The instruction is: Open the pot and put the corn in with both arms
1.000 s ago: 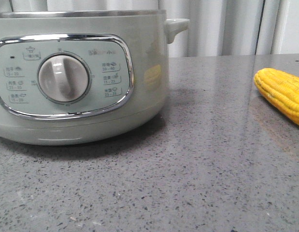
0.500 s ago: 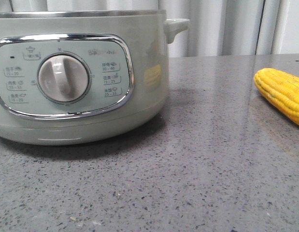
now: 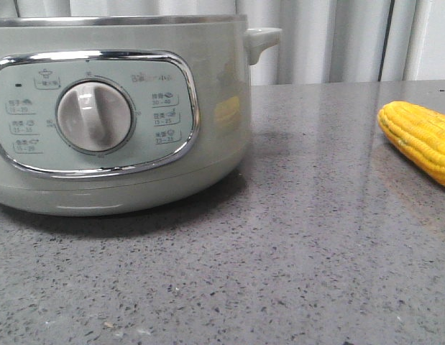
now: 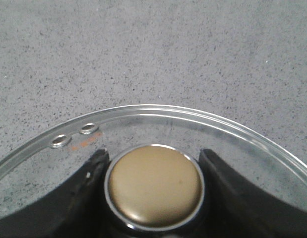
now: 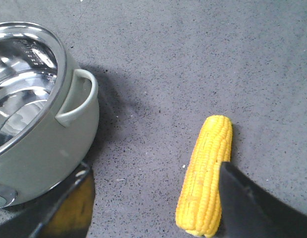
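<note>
1. Pot (image 3: 114, 115): you are seeing it sitting open on the grey counter (image 3: 294, 259).
2. Corn (image 5: 205, 176): lying well right of it.
3. Left gripper (image 4: 152, 186): fingers are clamping the glass lid (image 4: 232, 134) knob (image 4: 154, 184).
4. Right gripper (image 5: 153, 208): fingers are spread, hovering over the corn.

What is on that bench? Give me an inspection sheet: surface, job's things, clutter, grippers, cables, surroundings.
Surface: grey speckled counter, dry.
Job's things: pot open, steel inside showing in the right wrist view; corn lying on the counter, apart from the pot; glass lid off the pot, over the counter.
Clutter: nothing seen.
Grippers: left gripper closed on the lid's knob; right gripper open, straddling the corn.
Cables: nothing seen.
Surroundings: pale curtain behind.
</note>
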Controlling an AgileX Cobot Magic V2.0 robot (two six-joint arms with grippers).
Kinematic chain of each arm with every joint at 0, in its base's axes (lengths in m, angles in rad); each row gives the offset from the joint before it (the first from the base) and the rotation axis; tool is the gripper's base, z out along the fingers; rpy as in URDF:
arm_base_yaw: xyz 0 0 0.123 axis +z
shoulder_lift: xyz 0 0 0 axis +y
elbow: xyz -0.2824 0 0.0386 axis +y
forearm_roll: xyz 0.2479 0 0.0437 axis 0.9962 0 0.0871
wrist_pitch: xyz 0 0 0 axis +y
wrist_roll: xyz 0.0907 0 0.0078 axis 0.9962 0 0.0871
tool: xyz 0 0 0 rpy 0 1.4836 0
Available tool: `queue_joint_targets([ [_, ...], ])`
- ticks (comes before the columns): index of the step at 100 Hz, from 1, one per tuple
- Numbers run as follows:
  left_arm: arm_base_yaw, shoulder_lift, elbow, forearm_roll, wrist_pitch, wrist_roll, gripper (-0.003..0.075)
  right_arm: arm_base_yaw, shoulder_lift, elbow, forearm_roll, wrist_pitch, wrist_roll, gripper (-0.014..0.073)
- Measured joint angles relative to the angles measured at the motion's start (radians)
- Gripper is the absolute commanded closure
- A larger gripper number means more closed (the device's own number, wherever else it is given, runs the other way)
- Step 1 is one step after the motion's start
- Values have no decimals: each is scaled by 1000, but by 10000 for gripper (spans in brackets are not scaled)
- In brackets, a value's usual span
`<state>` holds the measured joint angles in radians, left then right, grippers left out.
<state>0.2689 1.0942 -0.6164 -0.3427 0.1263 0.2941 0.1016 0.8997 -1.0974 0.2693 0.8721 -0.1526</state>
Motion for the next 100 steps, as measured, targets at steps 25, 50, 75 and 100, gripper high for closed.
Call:
queue_joint_targets([
  [25, 0, 4, 17, 0, -2, 0, 581, 0, 0, 0, 0, 0, 0, 134],
  [50, 0, 6, 17, 0, -2, 0, 581, 0, 0, 0, 0, 8, 0, 134],
  [75, 0, 38, 17, -2, -12, 0, 581, 0, 0, 0, 2, 8, 0, 134],
  [100, 0, 65, 17, -2, -44, 0, 560, 0, -2, 0, 6, 10, 0, 134],
])
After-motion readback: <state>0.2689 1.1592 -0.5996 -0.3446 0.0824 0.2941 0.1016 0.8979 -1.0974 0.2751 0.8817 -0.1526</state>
